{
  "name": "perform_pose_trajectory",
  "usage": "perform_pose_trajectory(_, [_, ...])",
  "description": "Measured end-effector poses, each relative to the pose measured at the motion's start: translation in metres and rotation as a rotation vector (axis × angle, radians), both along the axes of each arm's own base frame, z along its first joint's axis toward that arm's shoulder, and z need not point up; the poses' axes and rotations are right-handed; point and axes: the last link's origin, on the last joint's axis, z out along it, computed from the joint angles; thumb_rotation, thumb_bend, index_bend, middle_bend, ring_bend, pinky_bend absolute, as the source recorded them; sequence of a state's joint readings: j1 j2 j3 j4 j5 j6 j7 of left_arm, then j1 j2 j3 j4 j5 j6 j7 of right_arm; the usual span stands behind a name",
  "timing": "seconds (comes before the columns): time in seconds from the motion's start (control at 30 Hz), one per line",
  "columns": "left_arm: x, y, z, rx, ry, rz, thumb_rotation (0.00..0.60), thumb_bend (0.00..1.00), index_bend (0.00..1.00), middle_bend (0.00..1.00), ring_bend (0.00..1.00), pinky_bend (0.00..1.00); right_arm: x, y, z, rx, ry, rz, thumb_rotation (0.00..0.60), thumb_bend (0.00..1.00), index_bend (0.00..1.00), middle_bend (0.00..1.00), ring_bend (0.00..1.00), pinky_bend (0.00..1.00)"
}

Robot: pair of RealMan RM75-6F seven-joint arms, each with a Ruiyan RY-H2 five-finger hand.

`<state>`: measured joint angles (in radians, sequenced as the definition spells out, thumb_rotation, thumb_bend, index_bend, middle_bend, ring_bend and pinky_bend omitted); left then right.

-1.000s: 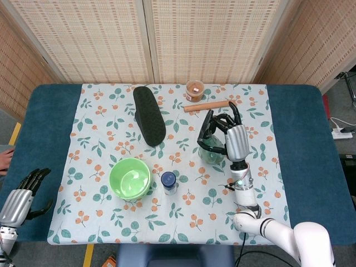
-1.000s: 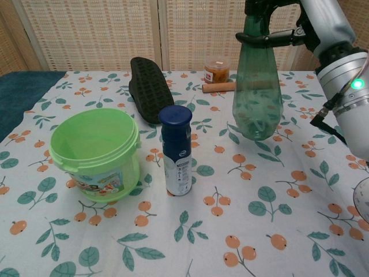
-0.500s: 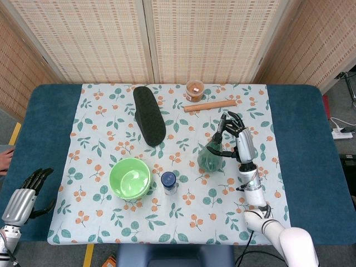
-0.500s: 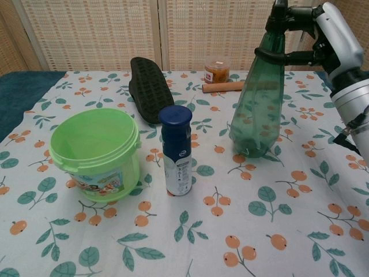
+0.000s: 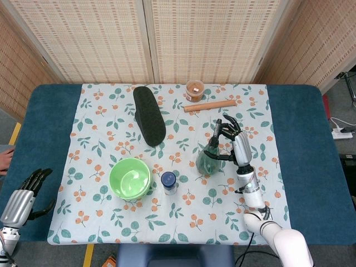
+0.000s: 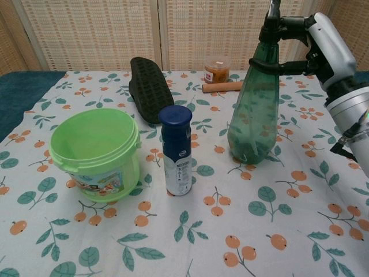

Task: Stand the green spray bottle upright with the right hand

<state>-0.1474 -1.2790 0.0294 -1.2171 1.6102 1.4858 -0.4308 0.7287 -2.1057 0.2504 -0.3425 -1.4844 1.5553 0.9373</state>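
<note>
Chest view shows the green spray bottle (image 6: 253,109) standing on its base on the floral cloth (image 6: 288,231), leaning slightly, with the right hand (image 6: 314,43) clamped around its neck just under the sprayer head. Its fingers (image 6: 277,64) wrap the narrow upper part while the wide bottom rests on the cloth; whether the base sits fully flat is hard to tell from here. Just left of the bottle stands a blue-capped bottle (image 6: 177,150), upright, and further left a green bucket (image 6: 95,153), open side up. Behind them lie a black shoe sole (image 6: 149,86), a wooden rod (image 6: 222,87) and a small jar (image 6: 217,68) with orange contents. From the head view, the left hand (image 5: 19,200) hangs off the near left corner of the counter (image 5: 44,111), holding nothing, its fingers loosely curled and apart
</note>
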Motion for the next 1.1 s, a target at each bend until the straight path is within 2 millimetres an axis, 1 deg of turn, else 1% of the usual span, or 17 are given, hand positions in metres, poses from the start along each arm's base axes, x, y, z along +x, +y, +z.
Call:
perform_pose_trajectory(0.1, [0.000, 0.000, 0.000, -0.001, -0.001, -0.001, 0.600, 0.33, 0.08, 0.07, 0.00, 0.15, 0.000, 0.001, -0.002, 0.002, 0.015, 0.006, 0.600, 0.18, 0.83, 0.67, 0.37, 0.16])
perform_pose_trajectory(0.27, [0.000, 0.001, 0.000, -0.003, -0.001, 0.000, 0.600, 0.33, 0.08, 0.07, 0.00, 0.15, 0.000, 0.002, -0.003, 0.016, 0.028, 0.023, 0.600, 0.16, 0.77, 0.67, 0.34, 0.16])
perform_pose_trajectory(0.3, [0.000, 0.001, 0.000, -0.003, -0.001, 0.000, 0.600, 0.33, 0.08, 0.07, 0.00, 0.15, 0.000, 0.002, -0.003, 0.016, 0.029, 0.023, 0.600, 0.15, 0.75, 0.67, 0.33, 0.16])
perform_pose_trajectory(0.4, [0.001, 0.001, -0.001, -0.005, -0.002, 0.000, 0.600, 0.33, 0.08, 0.07, 0.00, 0.15, 0.000, 0.003, -0.003, 0.021, 0.033, 0.029, 0.600, 0.03, 0.66, 0.65, 0.28, 0.16])
perform_pose_trajectory(0.5, [0.000, 0.001, -0.002, -0.011, -0.001, 0.003, 0.600, 0.33, 0.08, 0.07, 0.00, 0.15, -0.002, 0.002, -0.001, 0.025, 0.048, 0.034, 0.600, 0.00, 0.61, 0.62, 0.25, 0.16])
perform_pose_trajectory(0.63, [0.000, 0.001, -0.003, -0.015, 0.000, 0.005, 0.600, 0.33, 0.08, 0.07, 0.00, 0.15, -0.003, 0.002, -0.003, 0.034, 0.066, 0.029, 0.600, 0.00, 0.52, 0.56, 0.21, 0.16])
perform_pose_trajectory(0.8, [0.000, 0.002, -0.003, -0.015, 0.002, 0.005, 0.600, 0.33, 0.08, 0.07, 0.00, 0.15, -0.007, 0.004, -0.005, 0.042, 0.094, 0.023, 0.600, 0.00, 0.44, 0.52, 0.16, 0.16])
perform_pose_trajectory(1.1, [0.000, 0.001, -0.004, -0.021, 0.006, 0.003, 0.600, 0.33, 0.08, 0.07, 0.00, 0.15, -0.017, 0.012, -0.002, 0.030, 0.108, 0.002, 0.600, 0.00, 0.41, 0.51, 0.15, 0.16])
